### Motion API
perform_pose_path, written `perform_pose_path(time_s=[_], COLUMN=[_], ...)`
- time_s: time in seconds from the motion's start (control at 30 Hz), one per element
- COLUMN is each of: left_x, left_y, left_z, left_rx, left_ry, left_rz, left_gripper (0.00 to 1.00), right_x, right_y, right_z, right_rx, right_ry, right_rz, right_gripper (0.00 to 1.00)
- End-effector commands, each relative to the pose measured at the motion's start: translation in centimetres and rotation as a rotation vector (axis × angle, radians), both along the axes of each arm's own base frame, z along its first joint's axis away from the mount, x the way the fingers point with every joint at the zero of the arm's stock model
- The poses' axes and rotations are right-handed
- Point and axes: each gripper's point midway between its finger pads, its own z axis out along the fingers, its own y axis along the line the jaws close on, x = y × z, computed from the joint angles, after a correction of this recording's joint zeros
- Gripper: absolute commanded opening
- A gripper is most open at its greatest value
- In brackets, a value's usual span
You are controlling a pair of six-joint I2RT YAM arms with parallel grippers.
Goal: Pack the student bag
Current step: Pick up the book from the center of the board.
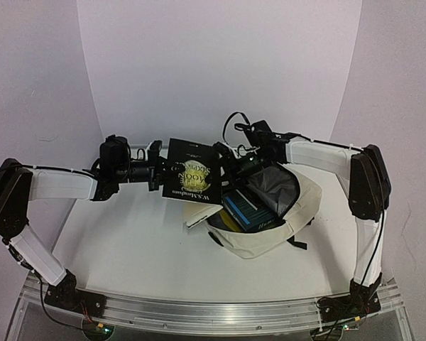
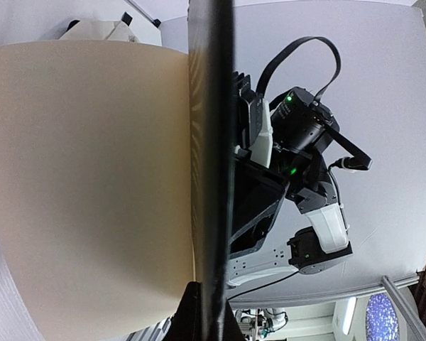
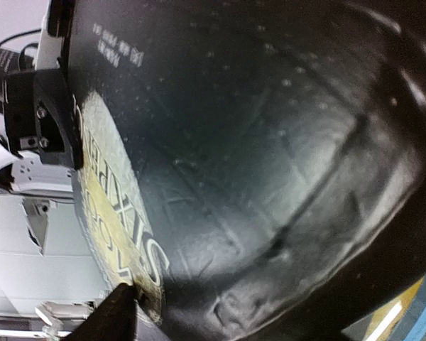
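The student bag (image 1: 273, 229), cream with a grey lining, lies open at the table's centre right with a blue book (image 1: 245, 209) inside. A black book with a yellow moon on its cover (image 1: 192, 174) is held upright just left of the bag's mouth. My left gripper (image 1: 155, 172) is shut on the book's left edge, and its fingertips (image 2: 192, 312) pinch the cover beside the cream pages (image 2: 85, 185). My right gripper (image 1: 236, 165) is at the book's right edge, above the bag's opening. One of its fingers (image 3: 113, 316) touches the cover (image 3: 199, 142); the other is hidden.
A pale book edge or page block (image 1: 199, 214) rests against the bag's left side below the black book. The bag's black strap (image 1: 296, 244) trails toward the front. The white table (image 1: 128, 241) ends at a metal rail (image 1: 213, 312) by the arm bases.
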Motion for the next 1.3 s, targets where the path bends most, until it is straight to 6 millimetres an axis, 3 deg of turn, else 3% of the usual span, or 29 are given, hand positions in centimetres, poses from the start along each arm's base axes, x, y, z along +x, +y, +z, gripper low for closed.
perform_pose_path(time_s=[0.0,0.17,0.27,0.33,0.53,0.63,0.7,0.83,1.0,1.13,1.27], left_x=[-0.1,0.6,0.5,0.3,-1.4,-2.6,-3.4,-3.2,-3.0,-3.3,-3.3], left_y=[-0.6,-0.5,-0.1,0.6,4.4,3.6,2.5,1.2,0.0,-1.3,-1.7], left_z=[6.8,5.7,5.3,5.2,3.0,1.6,1.7,3.1,3.0,4.0,5.1], left_rx=[-0.108,-0.053,-0.001,0.048,0.199,0.177,0.137,0.092,0.043,-0.028,-0.116], left_ry=[-0.22,-0.192,-0.181,-0.183,-0.093,-0.034,-0.021,-0.067,-0.058,-0.08,-0.115], left_rz=[-0.025,0.012,0.024,0.048,0.11,0.011,-0.076,-0.133,-0.163,-0.213,-0.223], left_gripper=[0.01,0.1,0.39,0.52,0.78,0.83,0.89,0.88,0.78,0.57,0.29], right_x=[-0.9,-1.6,-1.3,-0.9,-1.5,-2.8,-3.7,-4.9,-6.3,-6.6,-6.1], right_y=[0.5,0.2,-0.4,-1.1,-2.7,-2.9,-3.1,-3.4,-3.3,-3.2,-3.0], right_z=[6.8,9.8,10.7,10.8,12.6,13.5,13.5,13.6,14.5,14.3,13.0], right_rx=[0.13,0.176,0.182,0.179,0.208,0.246,0.263,0.279,0.309,0.307,0.289], right_ry=[-0.096,-0.107,-0.115,-0.109,-0.117,-0.107,-0.092,-0.09,-0.091,-0.088,-0.071], right_rz=[0.051,0.063,0.045,0.025,0.022,0.073,0.104,0.137,0.183,0.19,0.184], right_gripper=[0.51,0.24,0.08,0.01,0.0,0.0,0.0,0.0,0.03,0.04,0.04])
